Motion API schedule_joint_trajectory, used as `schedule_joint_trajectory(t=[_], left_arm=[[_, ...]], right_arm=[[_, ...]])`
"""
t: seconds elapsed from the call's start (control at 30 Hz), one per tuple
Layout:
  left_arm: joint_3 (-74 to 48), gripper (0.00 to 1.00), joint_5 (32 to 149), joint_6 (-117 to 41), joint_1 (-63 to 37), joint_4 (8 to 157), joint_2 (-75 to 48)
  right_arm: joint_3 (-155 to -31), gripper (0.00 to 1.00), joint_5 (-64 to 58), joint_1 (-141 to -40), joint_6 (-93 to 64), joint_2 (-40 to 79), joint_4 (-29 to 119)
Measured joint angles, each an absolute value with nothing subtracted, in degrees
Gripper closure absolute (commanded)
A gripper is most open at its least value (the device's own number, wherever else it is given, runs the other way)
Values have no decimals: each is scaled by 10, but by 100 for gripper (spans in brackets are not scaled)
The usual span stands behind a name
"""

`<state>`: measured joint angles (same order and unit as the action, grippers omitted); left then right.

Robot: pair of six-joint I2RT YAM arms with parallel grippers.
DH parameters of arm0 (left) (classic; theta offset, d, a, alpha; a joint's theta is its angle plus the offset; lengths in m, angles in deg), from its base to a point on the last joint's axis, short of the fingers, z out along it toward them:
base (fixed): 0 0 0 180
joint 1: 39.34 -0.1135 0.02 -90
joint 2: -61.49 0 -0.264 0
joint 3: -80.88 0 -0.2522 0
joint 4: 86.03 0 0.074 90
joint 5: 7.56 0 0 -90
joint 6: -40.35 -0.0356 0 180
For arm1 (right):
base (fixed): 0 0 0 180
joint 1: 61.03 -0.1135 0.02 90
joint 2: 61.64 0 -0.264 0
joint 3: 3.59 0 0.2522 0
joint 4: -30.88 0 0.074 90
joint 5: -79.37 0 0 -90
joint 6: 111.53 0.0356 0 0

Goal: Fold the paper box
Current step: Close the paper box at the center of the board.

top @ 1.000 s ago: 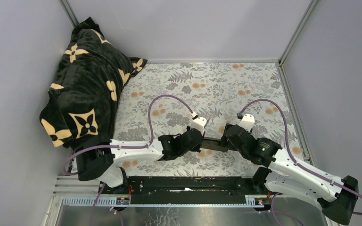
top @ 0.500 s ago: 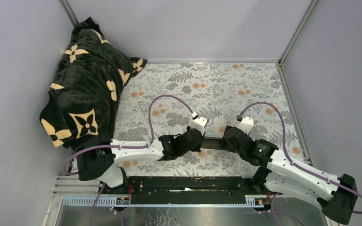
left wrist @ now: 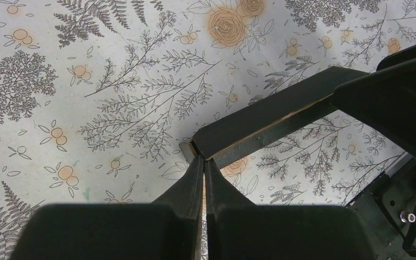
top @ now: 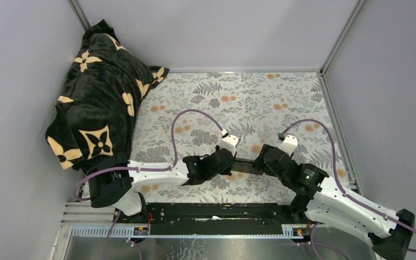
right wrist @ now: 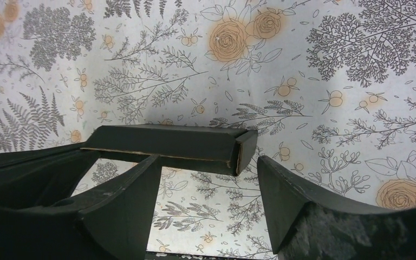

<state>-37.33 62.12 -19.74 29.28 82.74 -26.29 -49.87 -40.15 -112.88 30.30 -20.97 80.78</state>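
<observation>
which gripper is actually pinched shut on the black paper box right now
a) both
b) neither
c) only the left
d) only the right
c: in the left wrist view the left gripper has its fingers pressed together at the end of the paper box, while the right gripper stands open, with a gap between the box end and one finger.

The table (top: 260, 92) fills the floor of the booth. A blanket (top: 100, 97) is heaped at its far left corner, against the left wall. The paper box (top: 245, 166) runs left to right near the table's front edge, about the middle, between the two arms. The left jaws pinch its left end. Its right end sits between the right jaws, which stand apart on either side of it.
</observation>
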Motion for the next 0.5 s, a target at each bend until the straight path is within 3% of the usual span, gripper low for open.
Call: schedule_joint_trajectory(t=[0.5], left_arm=[[-373,96,621,-197,294,830,-265]], right_arm=[[-486,20,-401,-1129,357,-200,799]])
